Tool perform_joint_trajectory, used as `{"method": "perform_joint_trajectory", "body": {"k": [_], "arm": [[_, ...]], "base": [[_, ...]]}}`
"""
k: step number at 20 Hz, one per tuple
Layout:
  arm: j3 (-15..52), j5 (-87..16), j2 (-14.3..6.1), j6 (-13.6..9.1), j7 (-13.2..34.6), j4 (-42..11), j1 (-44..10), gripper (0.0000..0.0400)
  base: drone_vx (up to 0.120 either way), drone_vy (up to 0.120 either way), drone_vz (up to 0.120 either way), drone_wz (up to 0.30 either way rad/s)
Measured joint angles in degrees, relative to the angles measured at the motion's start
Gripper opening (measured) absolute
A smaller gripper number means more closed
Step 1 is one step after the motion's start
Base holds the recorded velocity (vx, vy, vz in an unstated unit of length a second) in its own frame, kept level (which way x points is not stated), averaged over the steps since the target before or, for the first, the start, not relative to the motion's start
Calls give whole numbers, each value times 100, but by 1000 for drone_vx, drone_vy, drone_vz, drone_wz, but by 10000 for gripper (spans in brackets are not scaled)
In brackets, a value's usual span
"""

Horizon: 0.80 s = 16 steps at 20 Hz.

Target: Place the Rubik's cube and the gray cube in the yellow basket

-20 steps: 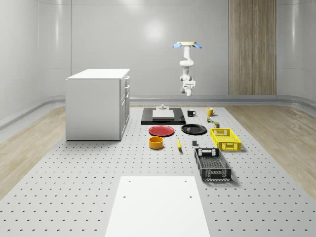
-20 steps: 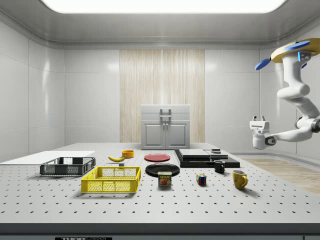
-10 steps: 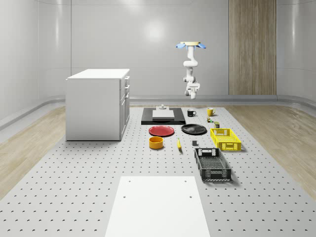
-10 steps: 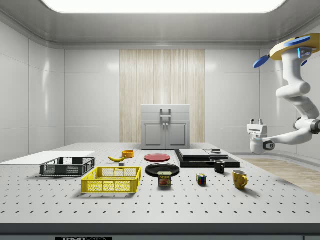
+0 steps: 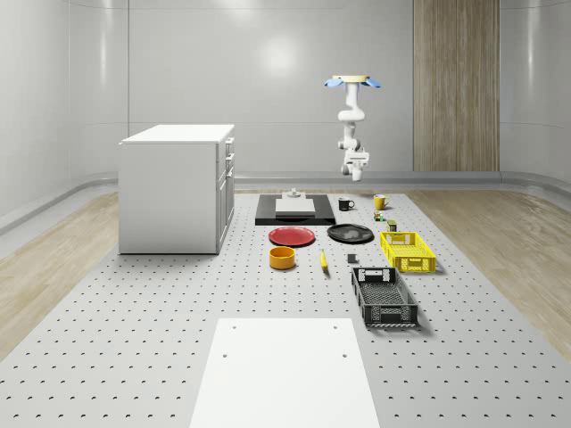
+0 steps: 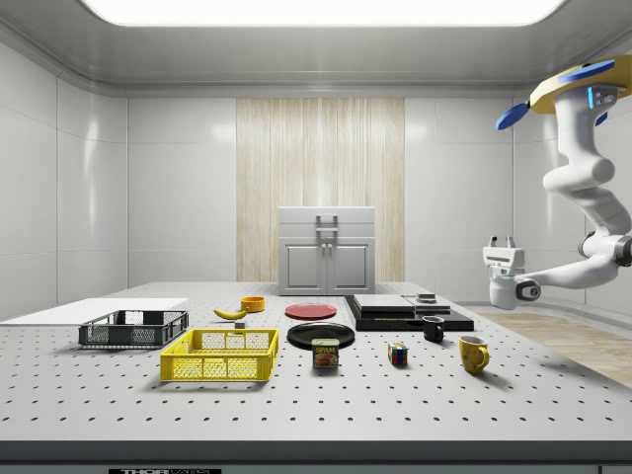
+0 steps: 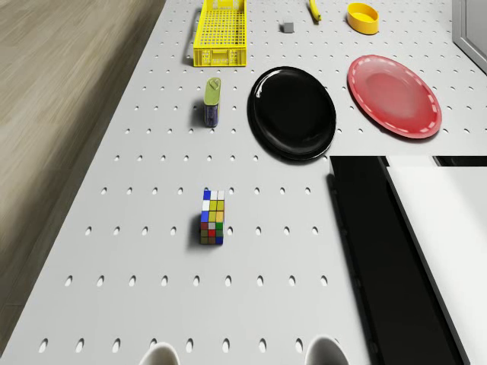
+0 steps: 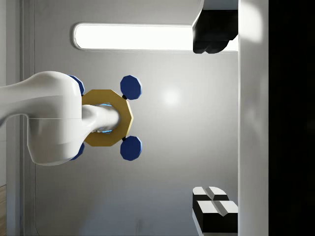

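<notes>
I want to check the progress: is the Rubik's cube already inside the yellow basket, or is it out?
Out. The Rubik's cube stands on the bare table, well apart from the yellow basket.

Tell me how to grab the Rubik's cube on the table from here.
Come straight down on the Rubik's cube and close the gripper on two opposite flat side faces. It sits flat on the table with open space all round, apart from the tin and black plate, so either pair should probably do.
</notes>
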Motion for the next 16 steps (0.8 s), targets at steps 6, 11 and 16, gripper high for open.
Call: {"method": "perform_joint_trajectory", "body": {"k": [6,11,16], "arm": [[5,-3,-16,23,-1,-13,-4,400],[12,-10,-30,44,-1,-26,-8,400],[27,-29,-45,65,1,-41,-14,400]], "base": [[120,120,0,0],[120,120,0,0],[120,32,0,0]]}}
